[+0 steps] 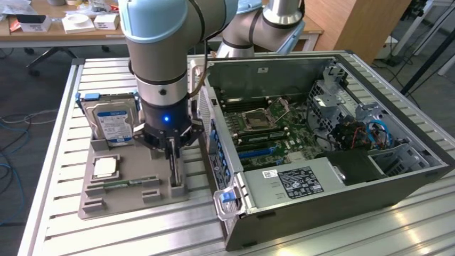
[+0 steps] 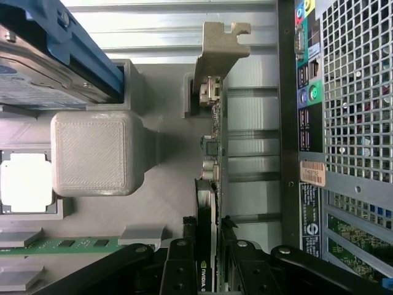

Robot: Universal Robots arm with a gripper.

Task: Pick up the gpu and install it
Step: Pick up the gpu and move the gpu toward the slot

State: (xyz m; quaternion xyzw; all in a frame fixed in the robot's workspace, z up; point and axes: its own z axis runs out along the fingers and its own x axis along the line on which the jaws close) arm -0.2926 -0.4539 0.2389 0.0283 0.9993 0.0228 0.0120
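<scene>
The gpu point(image 1: 176, 172) is a thin black card standing on edge in a slot at the side of the grey holder tray point(image 1: 128, 200) nearest the computer. In the wrist view the gpu point(image 2: 212, 153) appears edge-on, its pale metal end bracket point(image 2: 221, 52) at the far end. My gripper point(image 1: 172, 152) reaches straight down over it. Its black fingers point(image 2: 178, 264) sit on both sides of the card, and the gripper point(image 2: 209, 226) is shut on the card's upper edge. The card's lower edge still rests in the holder.
An open computer case point(image 1: 334, 160) with its motherboard point(image 1: 277, 133) exposed lies close beside the holder; its rear panel point(image 2: 344, 123) is next to the card. The holder also carries a blue-labelled hard drive point(image 1: 114, 122), a processor point(image 1: 105, 167) and a green memory stick point(image 1: 128, 184).
</scene>
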